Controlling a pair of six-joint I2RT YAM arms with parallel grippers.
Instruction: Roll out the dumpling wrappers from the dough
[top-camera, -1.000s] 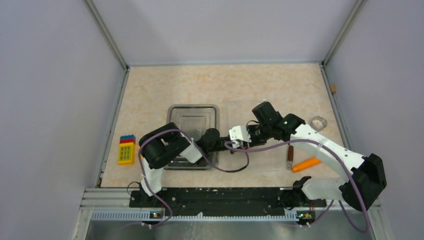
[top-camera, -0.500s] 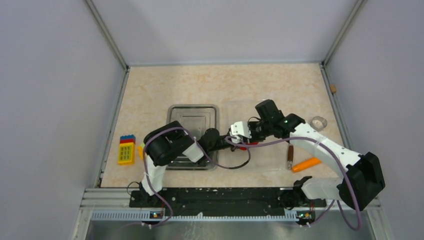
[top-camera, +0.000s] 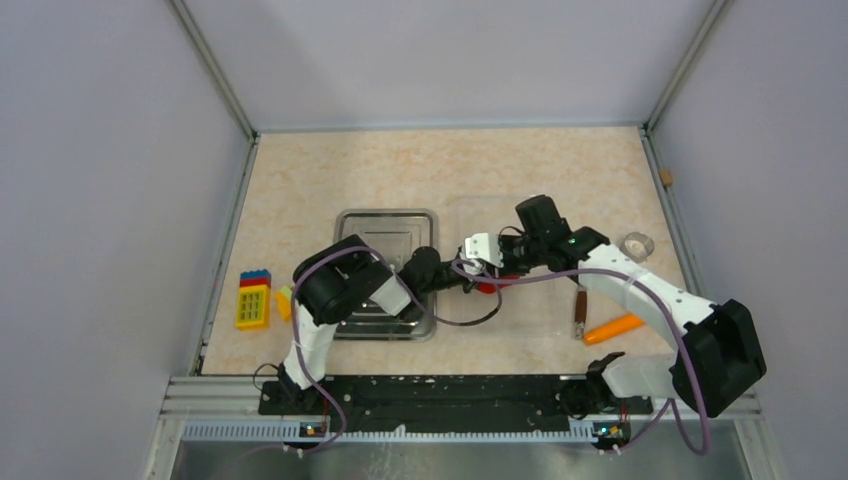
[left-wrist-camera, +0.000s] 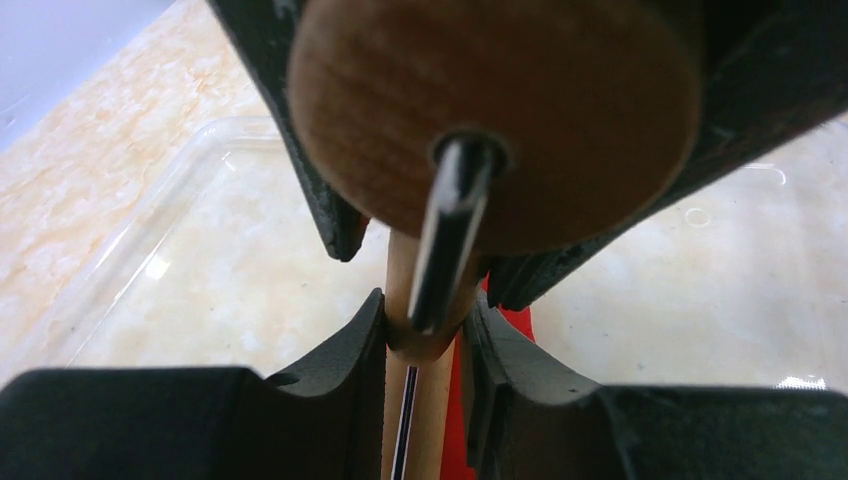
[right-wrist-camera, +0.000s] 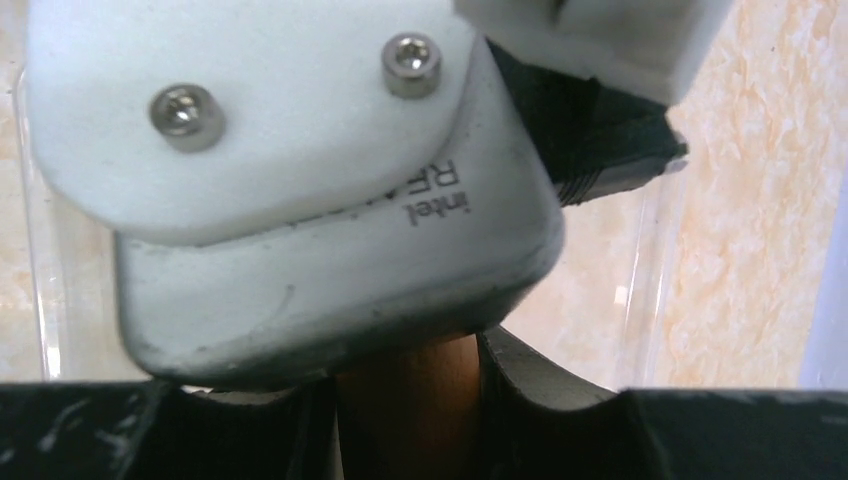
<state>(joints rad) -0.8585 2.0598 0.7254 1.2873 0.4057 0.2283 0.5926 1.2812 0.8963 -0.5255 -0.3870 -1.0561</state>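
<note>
**Both grippers clamped on the rolling pin above the red dough**

The two arms meet over the middle of the table (top-camera: 400, 170). The left gripper (left-wrist-camera: 425, 345) is closed on the thin wooden handle of the rolling pin (left-wrist-camera: 500, 110). A metal rod runs from that handle into the centre of the pin's wide round wooden end. The right gripper (right-wrist-camera: 410, 395) is also closed on wood, with a brown piece pressed between its fingers. In the left wrist view, its dark fingers flank the round end.

The dough (top-camera: 487, 287) lies directly beneath the grippers as a small bright red patch. It sits on a clear plastic sheet (top-camera: 535, 320) just right of the metal tray (top-camera: 350, 222). Most of the dough is hidden, so its shape cannot be told.

An orange carrot (top-camera: 612, 328) and a brown-handled tool (top-camera: 580, 310) lie toward the near right corner. A clear ring (top-camera: 636, 244) sits near the right edge, and coloured toy blocks (top-camera: 252, 300) sit by the left edge.
</note>
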